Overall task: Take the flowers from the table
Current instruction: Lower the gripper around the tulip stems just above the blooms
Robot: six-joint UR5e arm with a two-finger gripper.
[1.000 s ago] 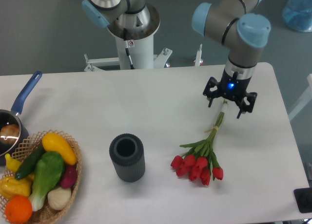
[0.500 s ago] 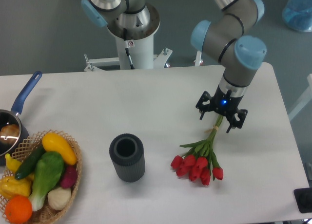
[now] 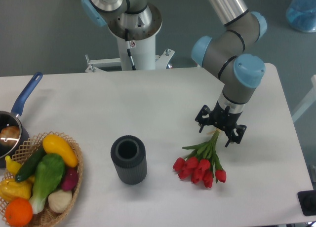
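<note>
Now, nearest me, the flowers [image 3: 202, 164] lie flat on the white tabletop [image 3: 148, 108], red heads toward my edge, stems running up and away. Over the last second the claw [image 3: 220, 130] has slid down along those stems toward the leaves and sits lower over them, fingers spread open either side, gripping nothing yet. I judge it is lining up for the grasp. Behind it the wrist points nearly straight down, the forearm leaning back toward the base at the far edge.

Upper stems of the flowers [image 3: 203, 164] under the tool [image 3: 220, 131] — jaw state unreadable — saucepan [image 3: 11, 127] cropped at left
</note>
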